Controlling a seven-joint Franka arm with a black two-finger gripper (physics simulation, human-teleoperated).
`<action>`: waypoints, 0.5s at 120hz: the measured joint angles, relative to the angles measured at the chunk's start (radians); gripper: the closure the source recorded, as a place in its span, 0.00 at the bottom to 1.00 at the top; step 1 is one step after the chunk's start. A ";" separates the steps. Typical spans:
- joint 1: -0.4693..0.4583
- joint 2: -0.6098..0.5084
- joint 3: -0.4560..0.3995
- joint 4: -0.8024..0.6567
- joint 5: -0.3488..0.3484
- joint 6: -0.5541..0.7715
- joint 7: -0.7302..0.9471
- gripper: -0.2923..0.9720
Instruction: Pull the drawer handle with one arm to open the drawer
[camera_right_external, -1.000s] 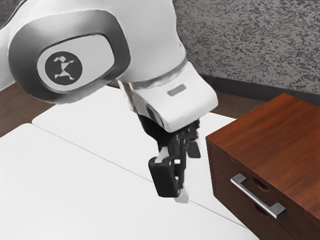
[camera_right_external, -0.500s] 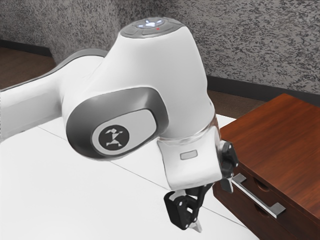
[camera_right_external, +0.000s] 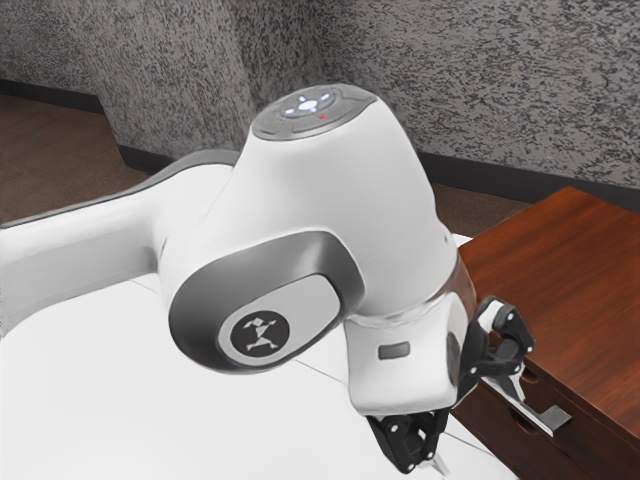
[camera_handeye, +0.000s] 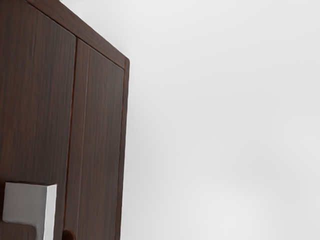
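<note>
A dark wooden cabinet (camera_right_external: 570, 250) stands on the white table at the exterior view's right. Part of its silver bar handle (camera_right_external: 545, 415) shows on the drawer front, past my wrist. My gripper (camera_right_external: 422, 462) hangs low over the table, just to the exterior view's left of the cabinet front and apart from the handle. My own arm covers most of the hand. In the wrist view the drawer front (camera_handeye: 50, 100) is close, with one square end of the handle (camera_handeye: 30, 205) showing. The front panel looks flush with the cabinet.
The white table (camera_right_external: 90, 400) spreads to the exterior view's left, with a seam running across it (camera_right_external: 320, 370). A speckled grey wall (camera_right_external: 500, 80) stands behind. My bulky white arm (camera_right_external: 330, 250) stands in front of the cabinet's near corner.
My arm has swung toward the exterior view's right and lowered, bringing the hand down beside the cabinet front. The cabinet and its handle have not moved.
</note>
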 joint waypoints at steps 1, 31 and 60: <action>-0.001 0.002 0.000 -0.001 0.000 0.003 0.002 0.23; -0.019 0.051 0.000 -0.006 0.001 0.077 0.057 0.23; -0.003 0.060 0.006 -0.004 0.019 0.099 0.093 0.23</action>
